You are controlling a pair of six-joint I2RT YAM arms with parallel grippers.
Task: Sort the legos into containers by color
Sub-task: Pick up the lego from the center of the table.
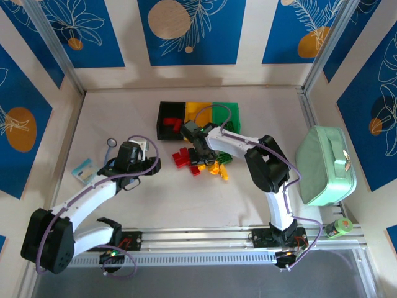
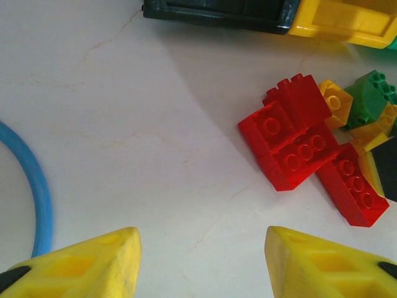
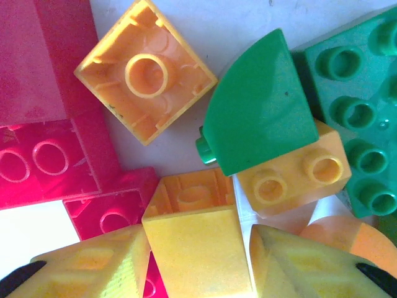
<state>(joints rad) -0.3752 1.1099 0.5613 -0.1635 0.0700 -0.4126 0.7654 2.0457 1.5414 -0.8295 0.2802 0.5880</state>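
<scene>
- Currently the right gripper sits low in the pile of legos. Its fingers are either side of 1 yellow brick, not yet closed on it. Looks like it's about to pinch; not lifted yet.
- Why, prob.: taking 1 colour at a time. The yellow bin lies just beyond the pile, so a short carry.
- Yellow brick: long axis runs along the fingers, away from the wrist. Smooth face is to the cam, w/ the hollow underside showing at its far end.
- Neighbours crowd it:
  - orange square brick, upside down, hollow up
  - green curved piece, overlapping a 2-stud orange brick
  - red bricks on the other side
- Risk, imo: the lift drags 1 of these along.
- left gripper: fingers spread, bare table between them, nothing held. It faces the pile from the side, likely kept clear so the arms don't clash.
- containers: 3 joined in a row running L–R on the pile's far side: black bin, yellow, green bin. 2 red pieces lie in the black.
</scene>
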